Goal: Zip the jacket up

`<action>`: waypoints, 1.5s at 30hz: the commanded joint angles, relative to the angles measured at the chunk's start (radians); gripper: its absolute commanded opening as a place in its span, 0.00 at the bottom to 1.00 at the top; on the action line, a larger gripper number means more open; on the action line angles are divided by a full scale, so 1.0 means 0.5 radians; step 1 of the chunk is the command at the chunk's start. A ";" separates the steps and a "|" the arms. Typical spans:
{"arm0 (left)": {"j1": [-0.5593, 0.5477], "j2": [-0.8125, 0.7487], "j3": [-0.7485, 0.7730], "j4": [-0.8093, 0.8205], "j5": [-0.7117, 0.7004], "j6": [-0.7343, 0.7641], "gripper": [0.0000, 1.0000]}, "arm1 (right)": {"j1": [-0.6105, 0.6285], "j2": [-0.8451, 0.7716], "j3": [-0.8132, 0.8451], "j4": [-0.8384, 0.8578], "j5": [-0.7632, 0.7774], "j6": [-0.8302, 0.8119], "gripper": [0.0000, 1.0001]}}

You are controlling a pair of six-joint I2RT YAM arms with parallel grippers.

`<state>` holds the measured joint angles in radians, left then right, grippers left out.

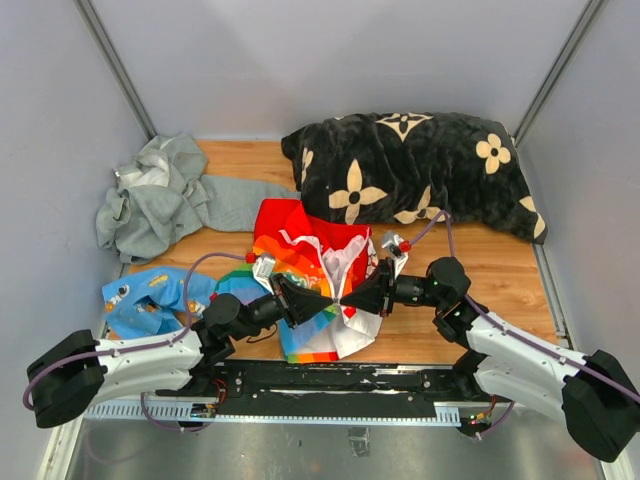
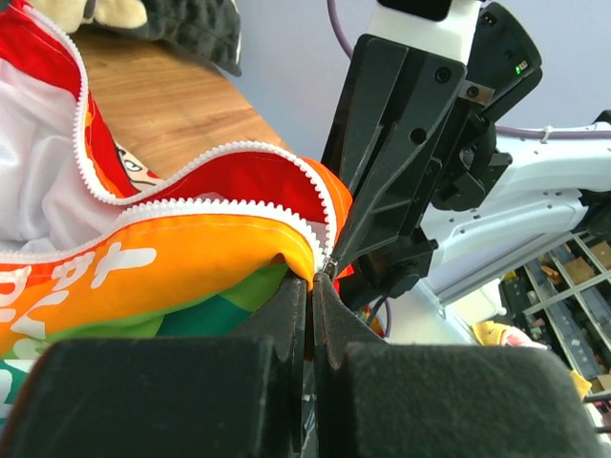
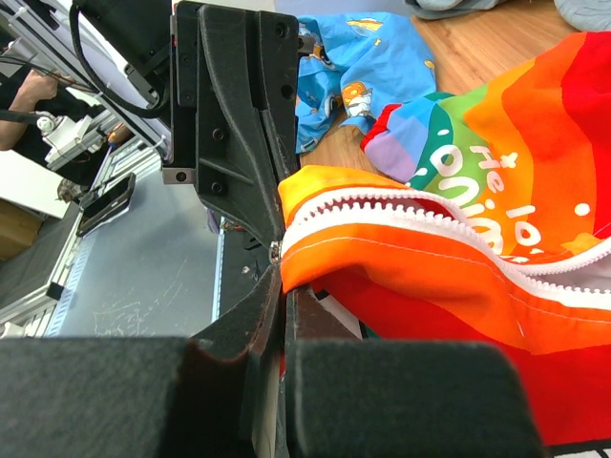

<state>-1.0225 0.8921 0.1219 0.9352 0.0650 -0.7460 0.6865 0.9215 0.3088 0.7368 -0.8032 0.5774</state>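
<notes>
The jacket [image 1: 305, 262] lies open at the middle of the table, red and rainbow-striped with white lining. Its white zipper teeth [image 2: 200, 172] stand apart in two rows. My left gripper [image 1: 330, 303] is shut on the orange bottom corner of one front edge [image 2: 286, 250]. My right gripper [image 1: 350, 300] is shut on the orange bottom corner of the other front edge [image 3: 382, 243]. The two grippers meet tip to tip just above the jacket's near hem. A small metal zipper part [image 3: 275, 251] shows between the tips. The right gripper's fingers [image 2: 382, 181] show in the upper right part of the left wrist view.
A grey hooded sweatshirt [image 1: 160, 200] lies at the back left. A small light-blue garment [image 1: 150, 298] lies at the near left, also in the right wrist view [image 3: 368, 57]. A black pillow with beige flowers [image 1: 415, 165] lies at the back right. Grey walls enclose three sides.
</notes>
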 commanded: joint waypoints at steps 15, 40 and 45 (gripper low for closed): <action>0.008 0.034 0.147 -0.504 0.094 -0.060 0.00 | -0.067 0.022 0.265 -0.267 0.195 -0.186 0.01; 0.208 0.219 0.278 -0.625 0.213 -0.240 0.00 | 0.533 -0.394 0.523 -1.585 1.064 -1.299 0.68; 0.208 0.197 0.255 -0.606 0.218 -0.243 0.00 | 0.926 -0.486 0.360 -1.444 1.395 -1.735 0.62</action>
<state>-0.9249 1.0092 0.2489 0.6159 0.1566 -0.8635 1.0336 0.7044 0.5426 -0.0120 -0.2771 -0.0601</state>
